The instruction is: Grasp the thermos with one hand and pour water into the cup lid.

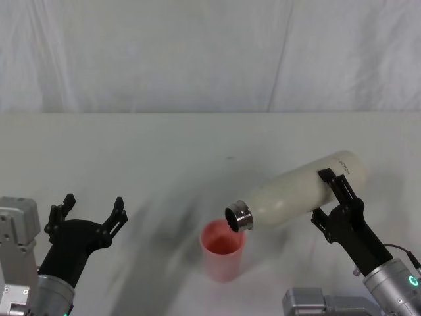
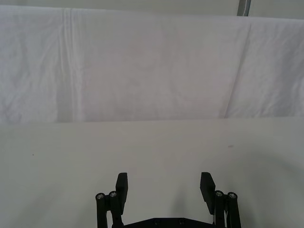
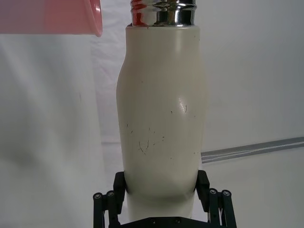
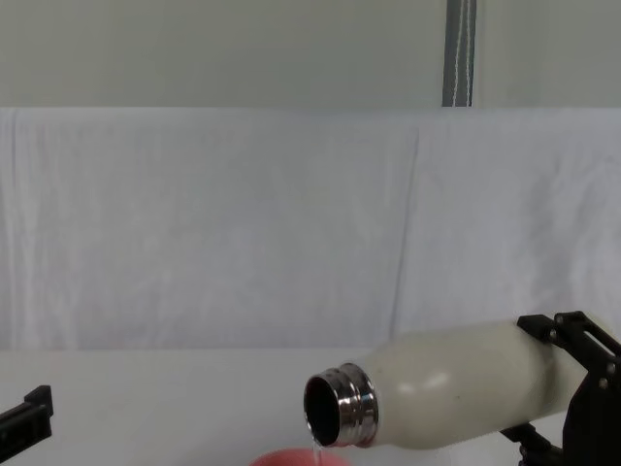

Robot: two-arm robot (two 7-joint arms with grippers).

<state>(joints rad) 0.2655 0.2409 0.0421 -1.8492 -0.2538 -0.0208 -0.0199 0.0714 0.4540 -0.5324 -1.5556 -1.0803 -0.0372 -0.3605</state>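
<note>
The cream-white thermos (image 1: 302, 189) is tipped nearly level, its steel neck (image 1: 239, 218) over the pink cup lid (image 1: 222, 249), which stands on the table. My right gripper (image 1: 331, 193) is shut on the thermos body near its base. In the chest view a thin stream of water falls from the thermos (image 4: 456, 383) mouth toward the cup lid (image 4: 301, 458) rim. The right wrist view shows the thermos (image 3: 161, 114) held between the fingers (image 3: 203, 187), with the cup lid (image 3: 50, 16) beyond. My left gripper (image 1: 92, 212) rests open at the near left, holding nothing, and its fingertips (image 2: 121, 184) stand apart.
A white cloth hangs as a backdrop (image 1: 210, 52) behind the table. Bare tabletop stretches between the two arms and toward the back edge.
</note>
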